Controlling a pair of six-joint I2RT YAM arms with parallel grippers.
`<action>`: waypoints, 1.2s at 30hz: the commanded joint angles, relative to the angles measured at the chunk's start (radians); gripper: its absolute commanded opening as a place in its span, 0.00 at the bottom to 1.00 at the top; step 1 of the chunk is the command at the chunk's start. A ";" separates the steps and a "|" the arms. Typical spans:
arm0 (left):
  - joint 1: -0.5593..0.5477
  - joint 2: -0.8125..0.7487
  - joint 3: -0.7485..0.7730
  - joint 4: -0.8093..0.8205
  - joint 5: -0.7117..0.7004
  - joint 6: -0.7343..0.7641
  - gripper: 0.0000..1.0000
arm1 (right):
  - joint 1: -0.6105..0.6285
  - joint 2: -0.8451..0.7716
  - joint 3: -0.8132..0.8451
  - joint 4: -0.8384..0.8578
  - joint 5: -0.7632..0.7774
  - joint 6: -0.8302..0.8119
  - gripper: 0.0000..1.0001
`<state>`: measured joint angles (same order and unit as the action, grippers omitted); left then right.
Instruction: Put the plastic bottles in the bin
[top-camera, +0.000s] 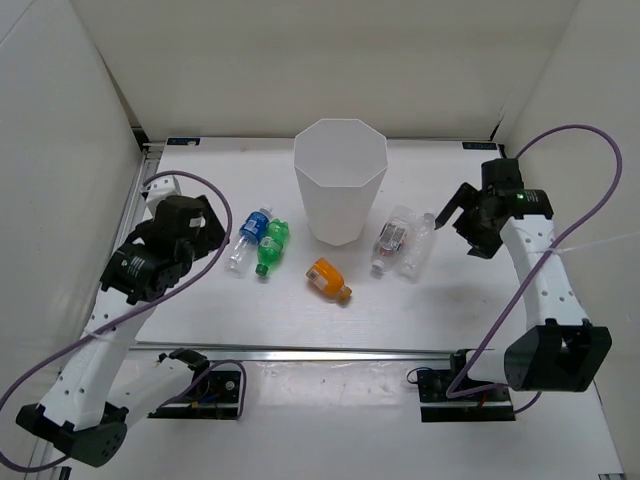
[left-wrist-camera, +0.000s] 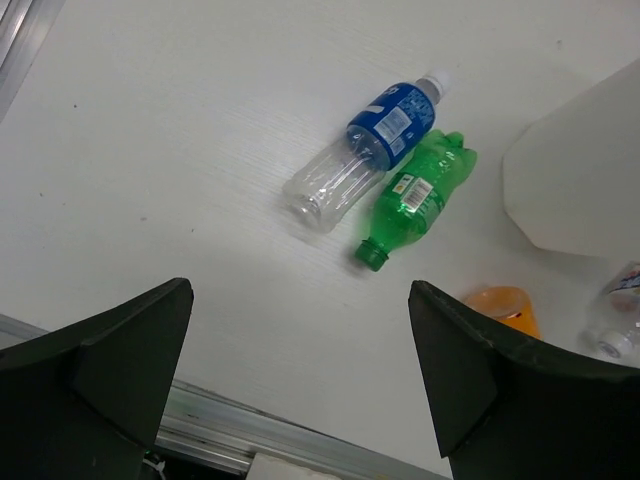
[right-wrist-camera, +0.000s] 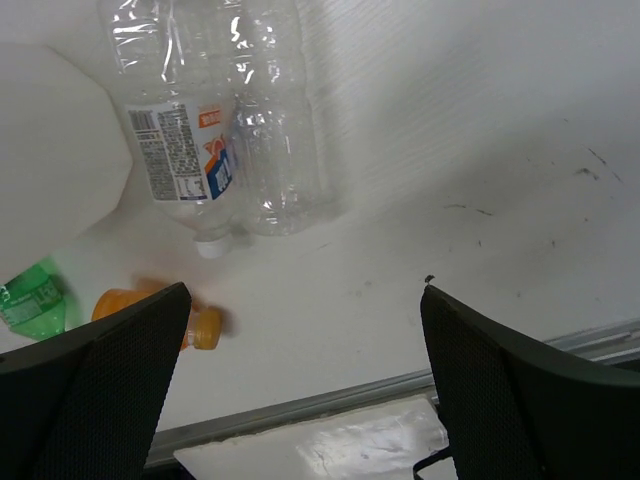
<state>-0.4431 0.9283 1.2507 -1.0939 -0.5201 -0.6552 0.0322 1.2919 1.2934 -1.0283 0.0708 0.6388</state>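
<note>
The white bin (top-camera: 337, 212) stands upright at the back middle of the table. Left of it lie the clear bottle with a blue label (top-camera: 250, 238) and the green bottle (top-camera: 271, 247), side by side. The short orange bottle (top-camera: 328, 280) lies in front of the bin. Right of the bin lie the clear bottle with a red-white label (top-camera: 393, 240) and a plain clear bottle (top-camera: 418, 245), touching. My left gripper (top-camera: 212, 236) is open and empty, left of the blue-label bottle (left-wrist-camera: 365, 150) and the green bottle (left-wrist-camera: 415, 195). My right gripper (top-camera: 458, 226) is open and empty, right of the labelled bottle (right-wrist-camera: 175, 150) and the plain bottle (right-wrist-camera: 275, 130).
A metal rail (top-camera: 330, 352) runs along the table's front edge and also shows in the left wrist view (left-wrist-camera: 230, 425). White walls close in the left (top-camera: 60, 150), back and right sides. Purple cables (top-camera: 570, 135) loop from both arms.
</note>
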 joint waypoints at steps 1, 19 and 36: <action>0.004 0.069 0.029 -0.065 -0.020 0.002 1.00 | -0.006 0.065 0.004 0.074 -0.098 -0.053 0.99; 0.041 0.072 0.019 -0.112 -0.063 -0.020 1.00 | -0.049 0.429 0.046 0.226 -0.279 -0.114 0.99; 0.041 0.046 -0.008 -0.176 -0.025 -0.080 1.00 | -0.084 0.627 0.037 0.254 -0.238 -0.123 0.75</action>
<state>-0.4076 0.9768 1.2484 -1.2613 -0.5579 -0.7235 -0.0242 1.9141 1.3064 -0.7826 -0.1825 0.5282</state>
